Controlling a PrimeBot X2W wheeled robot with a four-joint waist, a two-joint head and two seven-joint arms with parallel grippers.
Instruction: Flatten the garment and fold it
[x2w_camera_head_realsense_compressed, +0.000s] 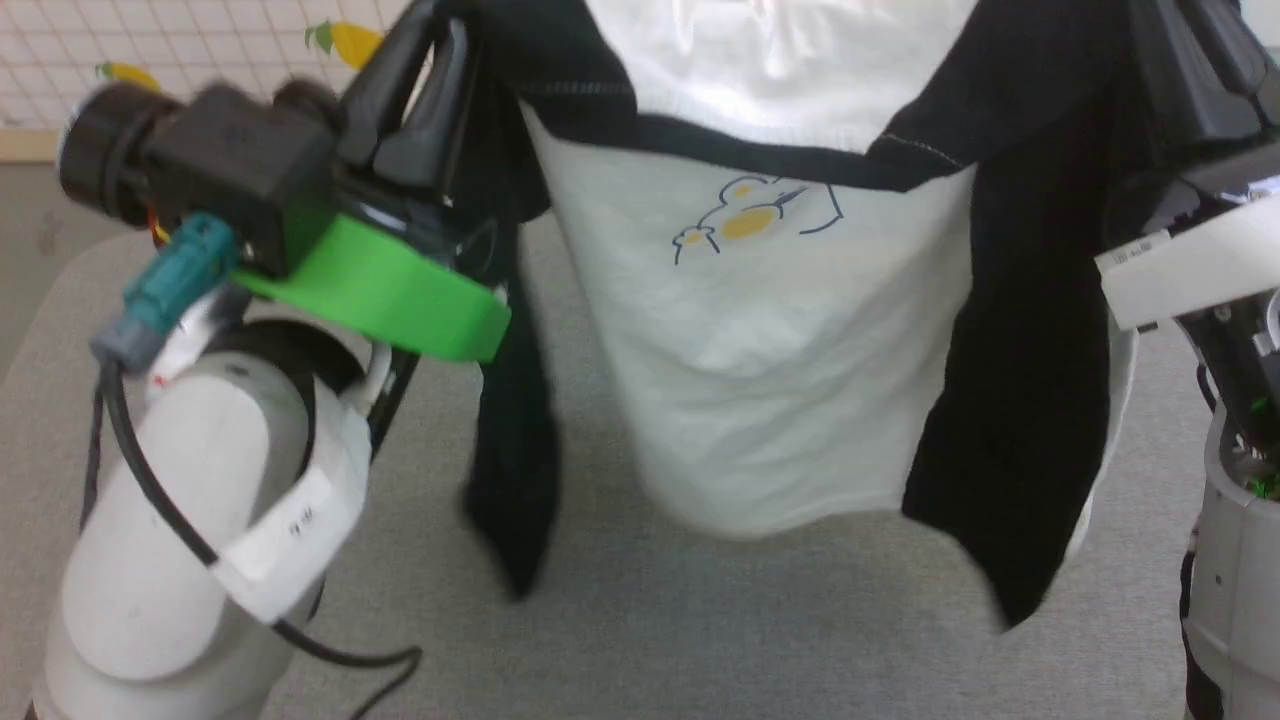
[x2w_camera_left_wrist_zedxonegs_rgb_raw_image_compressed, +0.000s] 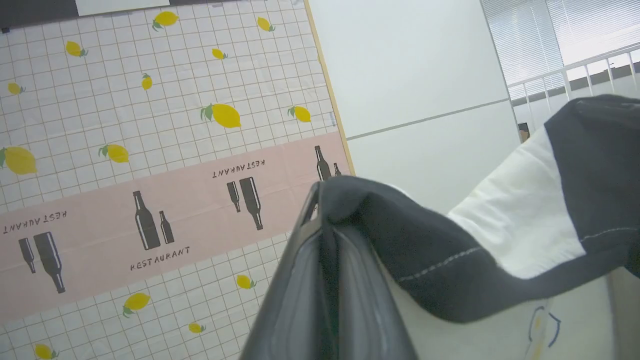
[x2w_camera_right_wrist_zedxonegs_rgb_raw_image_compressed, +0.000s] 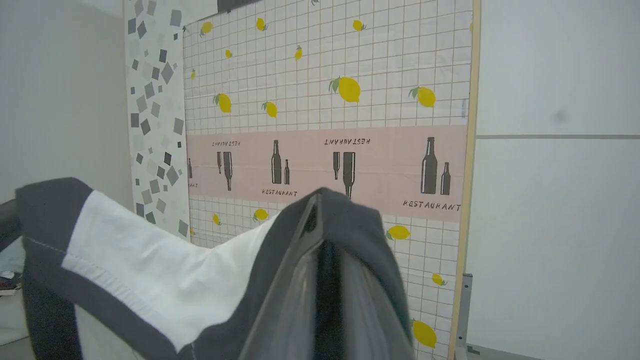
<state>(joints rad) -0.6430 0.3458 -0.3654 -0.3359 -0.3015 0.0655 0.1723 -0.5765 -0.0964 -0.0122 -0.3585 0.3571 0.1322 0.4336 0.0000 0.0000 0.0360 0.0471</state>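
The garment hangs in the air above the grey bench. Its cartoon print faces the head camera, its white body sags in a slack pouch, and a black sleeve droops at either side. It appears to hang clear of the bench, though contact at the sleeve tips cannot be ruled out. The left end effector is clamped on black cloth at one upper corner, and its wrist view shows that cloth pinched between the fingers. The right end effector is clamped on black cloth at the other corner in the same way.

This looks like the flattening step, with folding not yet begun. The next move probably calls for drawing the two grips apart to take out the sag, then lowering so the hem lands first. The bench lies open beneath the garment. Its rounded left corner sits near the left forearm, and the lemon-patterned wall stands behind.
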